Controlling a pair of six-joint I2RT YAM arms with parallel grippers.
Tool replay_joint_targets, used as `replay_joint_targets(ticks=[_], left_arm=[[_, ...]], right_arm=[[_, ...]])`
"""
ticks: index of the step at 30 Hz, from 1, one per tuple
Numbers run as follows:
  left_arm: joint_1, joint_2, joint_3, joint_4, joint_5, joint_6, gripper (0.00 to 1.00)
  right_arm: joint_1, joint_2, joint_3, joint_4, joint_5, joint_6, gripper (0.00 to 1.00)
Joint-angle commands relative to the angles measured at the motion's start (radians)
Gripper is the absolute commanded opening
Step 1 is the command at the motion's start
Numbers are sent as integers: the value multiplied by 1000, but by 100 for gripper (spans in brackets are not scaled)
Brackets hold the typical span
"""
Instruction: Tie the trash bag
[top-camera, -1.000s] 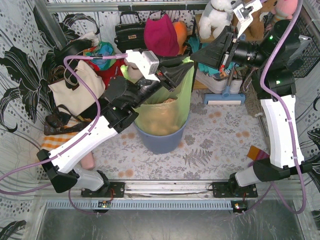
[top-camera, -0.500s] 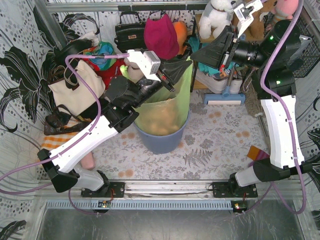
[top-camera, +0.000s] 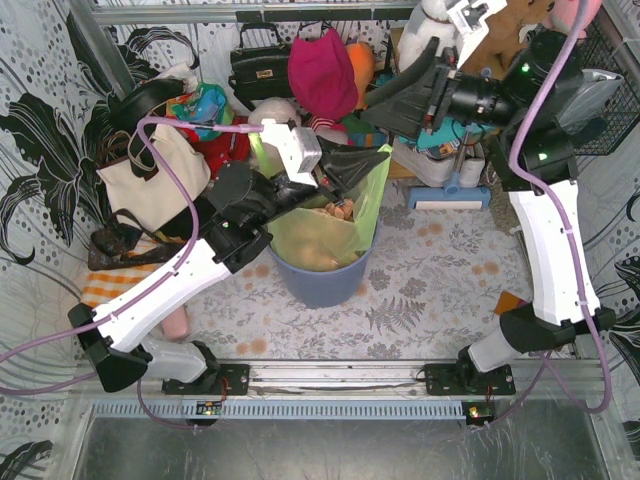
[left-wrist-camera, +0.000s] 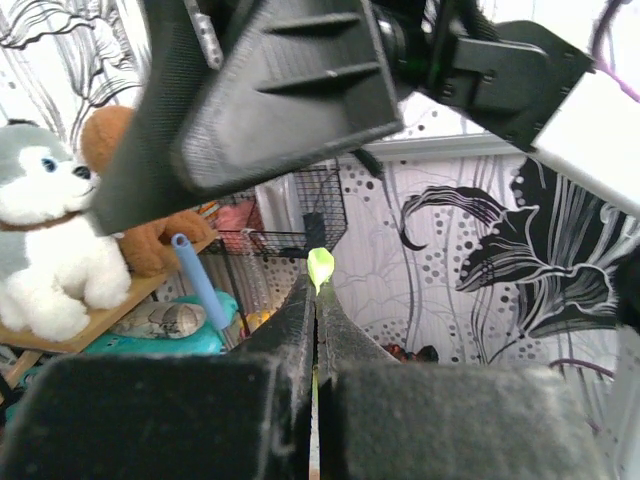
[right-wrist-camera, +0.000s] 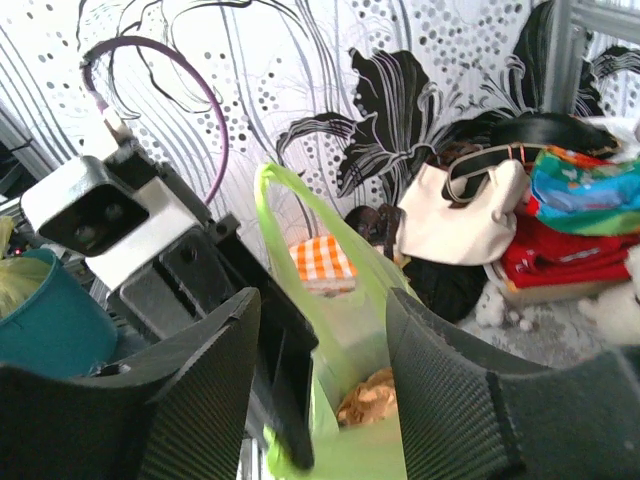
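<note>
Here the trash bag (top-camera: 330, 225) sits in the blue-grey bin (top-camera: 322, 285). Above the bin, the left end effector (top-camera: 380, 157) pinches the bag's green rim, while the right end effector (top-camera: 375, 105) is higher still, its fingers spread.

The trash bag (top-camera: 350, 225) is thin, translucent green plastic with a soft sheen, crumpled brown paper (top-camera: 335, 210) showing through. The bin (top-camera: 320, 282) is smooth, matt blue-grey plastic. The right gripper (right-wrist-camera: 322, 300) has matt black, finely ribbed plastic fingers (right-wrist-camera: 200, 400). Printed floral cloth (top-camera: 430, 285) covers the table, and a cream tote bag (top-camera: 150, 185) of woven fabric lies at its left edge.
</note>
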Motion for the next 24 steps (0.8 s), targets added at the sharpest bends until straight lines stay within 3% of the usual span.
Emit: replay_joint_targets(ticks=[1,11,17,24], left_arm=[[8,-47,-47,81,107,21,0],[8,-114,-139,146,171,17,0],[8,-119,-139,135,185,15,0],[8,-120,-140,134,197,10,0]], right_arm=[[84,85,148,-83,42,-88,56],[228,277,335,-86,64,-185,67],[280,360,370,65,-51,-176,82],[314,467,431,268,-181,-81,86]])
